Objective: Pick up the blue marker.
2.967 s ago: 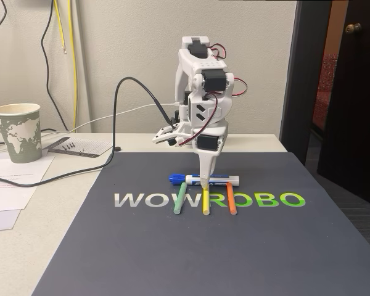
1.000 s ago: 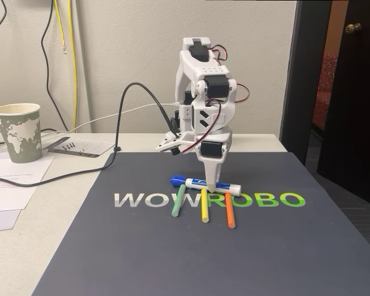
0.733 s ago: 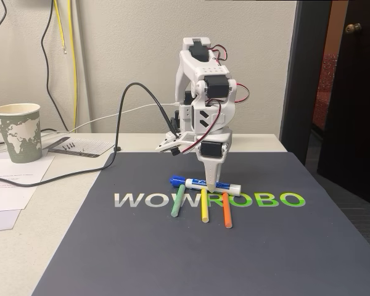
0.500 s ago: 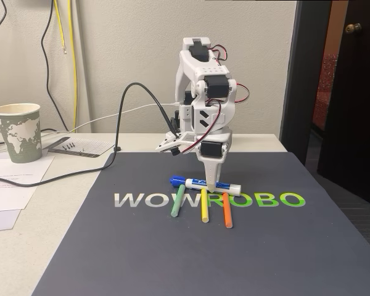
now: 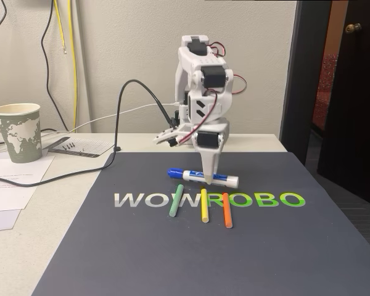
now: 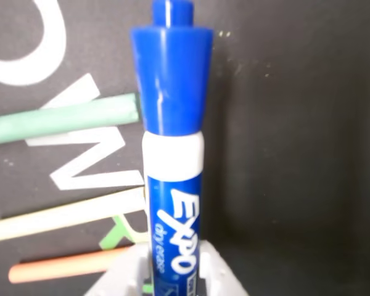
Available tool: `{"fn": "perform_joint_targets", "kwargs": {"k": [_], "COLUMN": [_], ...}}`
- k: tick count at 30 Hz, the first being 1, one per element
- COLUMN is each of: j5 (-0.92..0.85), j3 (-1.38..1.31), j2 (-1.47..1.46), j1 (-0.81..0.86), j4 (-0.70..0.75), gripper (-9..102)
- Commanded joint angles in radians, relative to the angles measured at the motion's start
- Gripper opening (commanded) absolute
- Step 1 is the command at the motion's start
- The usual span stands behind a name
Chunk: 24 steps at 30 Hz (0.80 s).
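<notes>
The blue marker (image 5: 203,178) is the landmark here. In the fixed view it lies crosswise on the dark WOWROBO mat (image 5: 277,246), cap end to the left, just behind the far tips of three thin sticks. The green stick (image 5: 175,200) lies in front of the cap, the yellow stick (image 5: 204,205) in front of its middle, and the orange stick (image 5: 226,210) in front of the white barrel (all three fan toward the camera, close to the marker, though whether any tip touches it is hard to tell).

The gripper (image 5: 206,179) points straight down onto the marker's label. In the wrist view the marker (image 6: 171,160) runs up the middle of the frame, its lower end passing between two white fingers (image 6: 120,280) that sit tight against the EXPO label. I judge the jaws closed on the barrel, nearly as narrow as the marker allows.

So the grasp looks made, and the step in hand is the lift. Whether the marker has left the mat cannot be told. The next move calls for a straight rise with the grip kept firm: the hold seems roughly central, so the marker should stay level, and rising vertically avoids dragging the sticks.
</notes>
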Motion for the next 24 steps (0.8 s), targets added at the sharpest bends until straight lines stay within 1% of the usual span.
{"fn": "perform_joint_targets", "kwargs": {"k": [1,3,7,10,16,18,24], "j5": [-0.021,-0.029,-0.058,-0.087,-0.118,-0.126,-0.221], "j3": [0.150,0.262,0.430,0.506,0.520,0.526,0.543], "j2": [0.215,0.322,0.525,0.669,0.792,0.827,0.943], "j1": [0.008,0.009,0.009,0.011,0.017,0.021,0.044], "j4": [-0.077,-0.130,-0.192,-0.199,-0.140,-0.141,-0.176], "gripper": [4,4,4,4,4,4,4]}}
